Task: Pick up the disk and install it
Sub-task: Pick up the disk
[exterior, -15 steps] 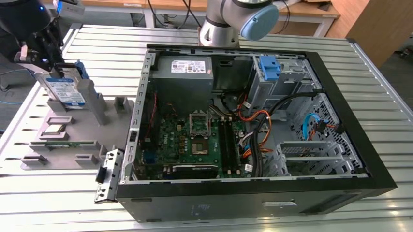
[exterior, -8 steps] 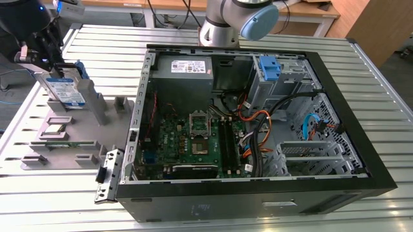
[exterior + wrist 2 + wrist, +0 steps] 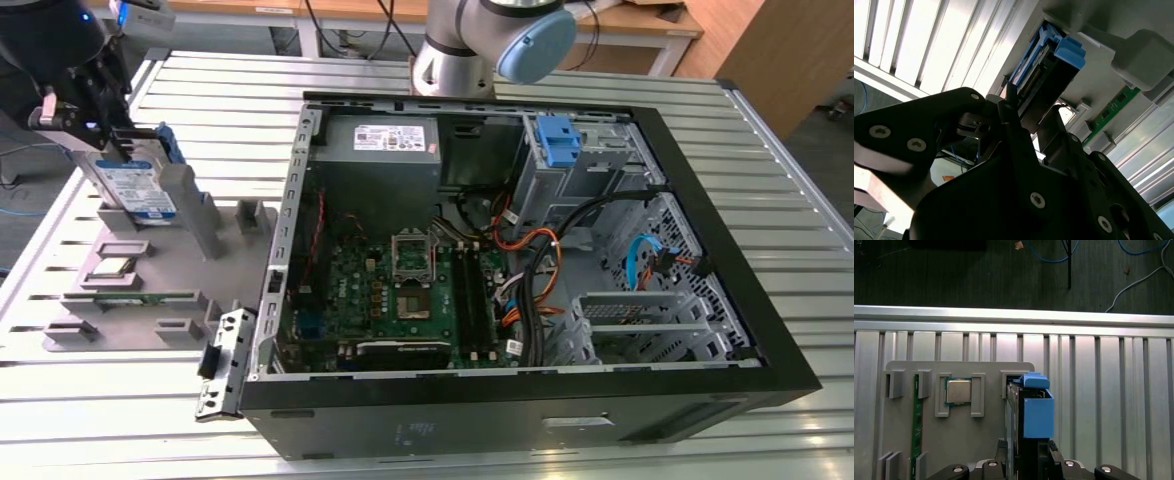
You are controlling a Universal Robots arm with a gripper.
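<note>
The disk, a silver drive with a blue-and-white label and a blue bracket on its edge, stands upright in a grey fixture at the exterior view's left. My gripper reaches down over its top, the fingers pressed against both faces, shut on it. In the first wrist view the disk rises edge-on from between the fingers. The second wrist view has the disk beyond the black fingers, still in its slot.
An open computer case lies in the middle, with a motherboard, a grey power supply and a drive bay holding a bare blue bracket. The fixture also carries a processor chip and a memory stick. The arm's base stands behind the case.
</note>
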